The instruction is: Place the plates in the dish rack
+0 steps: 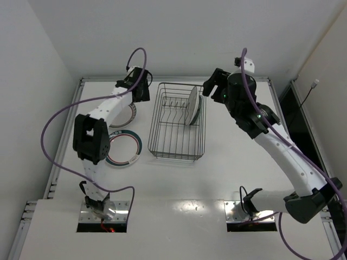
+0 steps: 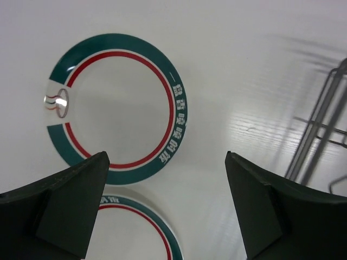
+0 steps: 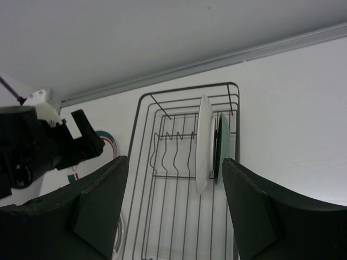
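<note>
Left gripper, jaws spread and empty, hangs above the rim of the flat-lying ringed plate (left arm nearer); right gripper, likewise spread and empty, faces the dish rack.

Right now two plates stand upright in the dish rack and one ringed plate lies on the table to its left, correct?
No: two lie left of the dish rack, the far ringed plate and the near ringed plate, as the top external view shows. The white plate and teal plate do stand in it.
</note>
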